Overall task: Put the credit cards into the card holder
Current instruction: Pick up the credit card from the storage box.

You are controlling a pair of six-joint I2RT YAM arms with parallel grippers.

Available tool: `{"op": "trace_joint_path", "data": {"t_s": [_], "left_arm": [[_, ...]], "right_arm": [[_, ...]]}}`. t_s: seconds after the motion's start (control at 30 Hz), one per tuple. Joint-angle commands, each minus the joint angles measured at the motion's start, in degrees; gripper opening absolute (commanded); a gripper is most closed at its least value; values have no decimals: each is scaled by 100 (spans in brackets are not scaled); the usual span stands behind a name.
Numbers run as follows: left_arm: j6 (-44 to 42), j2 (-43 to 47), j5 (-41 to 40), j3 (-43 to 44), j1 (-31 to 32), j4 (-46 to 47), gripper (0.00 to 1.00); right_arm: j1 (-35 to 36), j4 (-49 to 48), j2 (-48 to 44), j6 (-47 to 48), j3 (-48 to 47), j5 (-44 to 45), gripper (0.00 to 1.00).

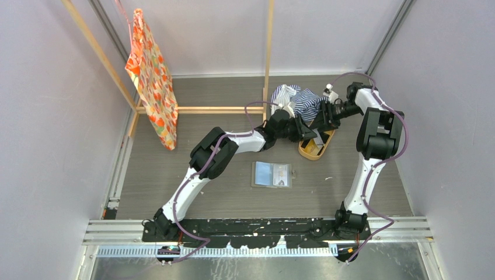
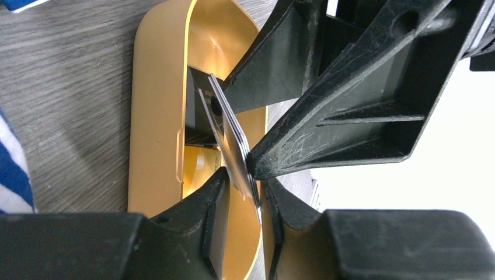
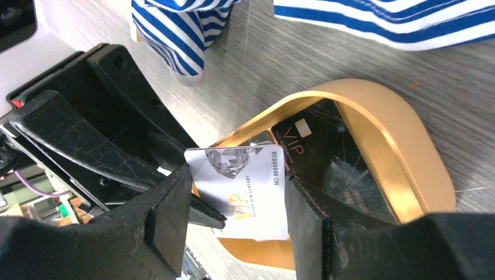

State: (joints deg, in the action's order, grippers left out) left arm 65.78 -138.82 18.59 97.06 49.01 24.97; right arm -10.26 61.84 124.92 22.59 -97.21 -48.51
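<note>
Two tools meet over the tray (image 3: 408, 146), which sits at about two o'clock from the open wallet (image 1: 271, 174) lying mid-surface. The right tool (image 3: 236, 185) grips a white card (image 3: 245, 175) by its side edges, holding it above a black card (image 3: 318, 157) that lies in the tray. The left tool (image 2: 245, 182) straddles the white card's faces, so near that I cannot tell whether it pinches. For a clean handover the left should clamp firmly before the right lets go, then carry the card toward eight o'clock and slide it squarely into a pocket.
</note>
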Motion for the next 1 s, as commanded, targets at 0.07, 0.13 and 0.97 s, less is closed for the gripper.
{"op": "trace_joint_path", "data": {"t_s": [0.07, 0.13, 0.97], "left_arm": [[-53, -233, -37, 278, 38, -221, 21], [-47, -241, -19, 279, 38, -137, 13], [-826, 327, 764, -925, -214, 1759, 0]], "right_arm": [[-2, -466, -788, -594, 334, -205, 40], [0, -529, -874, -642, 420, -239, 40], [-586, 626, -1186, 1017, 225, -1152, 59]]}}
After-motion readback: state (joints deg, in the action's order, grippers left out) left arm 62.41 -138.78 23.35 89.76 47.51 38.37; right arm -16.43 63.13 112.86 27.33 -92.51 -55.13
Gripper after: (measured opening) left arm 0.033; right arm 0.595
